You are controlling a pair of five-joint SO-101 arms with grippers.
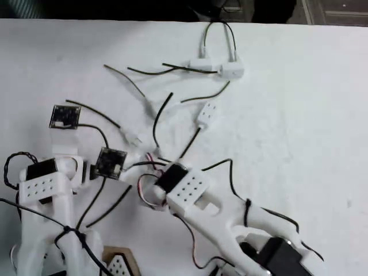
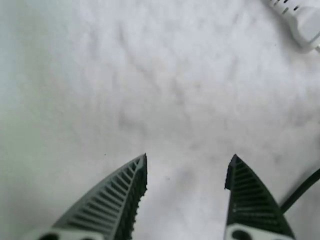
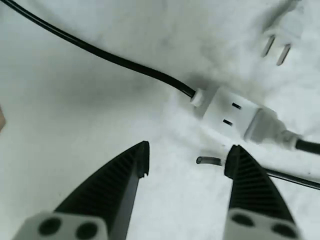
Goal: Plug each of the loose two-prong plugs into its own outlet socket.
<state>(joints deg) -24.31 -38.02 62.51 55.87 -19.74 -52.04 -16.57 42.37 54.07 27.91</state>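
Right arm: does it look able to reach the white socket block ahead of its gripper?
Probably yes. The right gripper is open, and the socket block lies bare on the table just beyond it. Only a loose cable end lies close by the gripper and might get nudged.

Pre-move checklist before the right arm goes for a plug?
1. Right end effector open: ok.
2. Left end effector open, over bare table: ok.
3. Loose plug prongs unobstructed: ok.
4. Loose plug between right end effector's fingertips: not ok, it lies beyond them.
5. Socket slots visible: ok.
6. Socket's far end free of another plug: not ok, a plug is in it.
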